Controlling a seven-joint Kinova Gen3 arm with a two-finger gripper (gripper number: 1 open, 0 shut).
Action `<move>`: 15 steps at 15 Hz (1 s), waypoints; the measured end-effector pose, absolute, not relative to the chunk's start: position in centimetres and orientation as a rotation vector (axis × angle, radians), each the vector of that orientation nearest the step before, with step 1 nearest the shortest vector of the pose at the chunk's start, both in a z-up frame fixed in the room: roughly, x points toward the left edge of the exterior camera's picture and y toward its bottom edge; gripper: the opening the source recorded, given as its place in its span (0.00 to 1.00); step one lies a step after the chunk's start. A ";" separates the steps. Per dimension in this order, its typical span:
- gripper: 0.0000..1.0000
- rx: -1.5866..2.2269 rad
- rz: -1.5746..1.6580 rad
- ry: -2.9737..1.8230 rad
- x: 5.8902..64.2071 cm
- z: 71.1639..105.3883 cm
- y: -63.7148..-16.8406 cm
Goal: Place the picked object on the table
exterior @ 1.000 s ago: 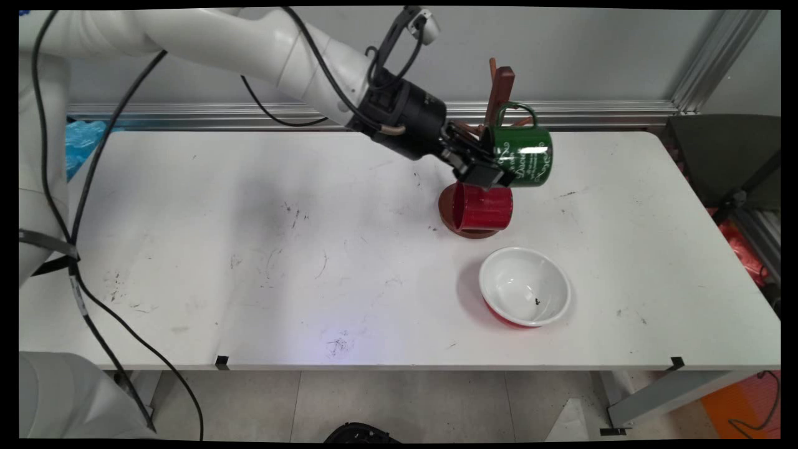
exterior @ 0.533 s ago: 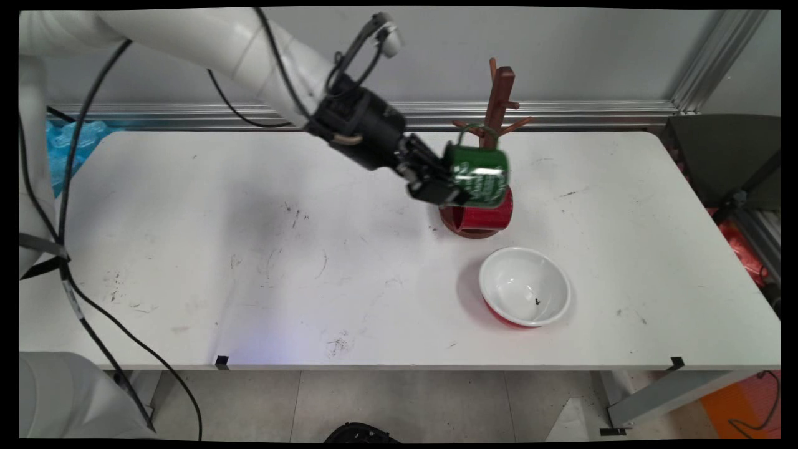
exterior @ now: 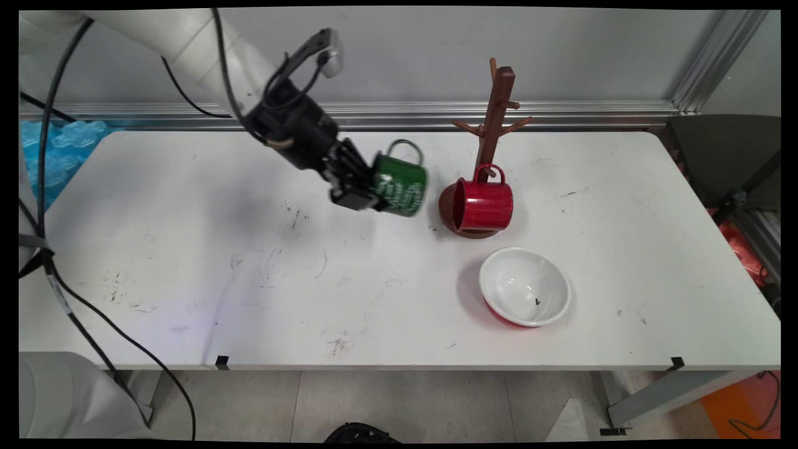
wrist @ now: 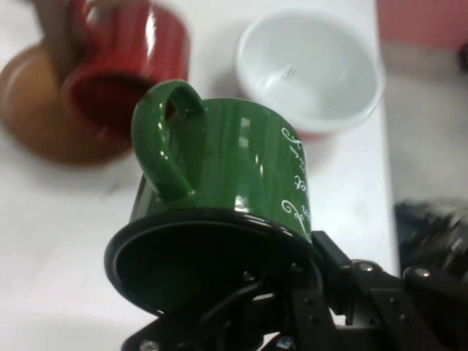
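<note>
The tool (exterior: 365, 190) is clamped on the rim of a green mug (exterior: 401, 185), one finger inside the mouth and one outside, which holds the mug in the air above the bench (exterior: 187, 249), left of centre in the main view. The mug lies on its side, its long axis roughly level and running left to right across the frame, its mouth facing the tool at left, its base to the right and its handle up. Right of it, apart, a red mug (exterior: 481, 204) hangs low on a wooden mug tree (exterior: 494, 118), with a white bowl (exterior: 524, 285) lower right.
</note>
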State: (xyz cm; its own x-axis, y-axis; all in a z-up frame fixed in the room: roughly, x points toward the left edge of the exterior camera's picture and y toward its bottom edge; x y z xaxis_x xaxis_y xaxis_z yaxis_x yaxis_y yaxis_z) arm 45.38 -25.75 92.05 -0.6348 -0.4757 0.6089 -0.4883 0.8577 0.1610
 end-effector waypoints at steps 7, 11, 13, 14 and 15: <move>0.00 0.589 0.104 -2.600 50.2 91.8 -28.1; 0.00 0.435 0.124 -2.738 51.8 91.7 -30.0; 0.00 0.349 0.126 -2.807 52.4 91.6 -30.9; 0.00 0.307 0.125 -2.843 52.7 91.6 -31.3; 0.00 0.271 0.126 -2.877 53.0 91.5 -31.7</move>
State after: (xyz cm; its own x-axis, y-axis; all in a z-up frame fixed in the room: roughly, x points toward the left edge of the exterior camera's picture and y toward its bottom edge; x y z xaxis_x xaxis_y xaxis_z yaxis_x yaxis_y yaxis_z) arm 52.96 -31.73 91.53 -0.9518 -0.1727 0.2537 -0.1941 0.9790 -0.0620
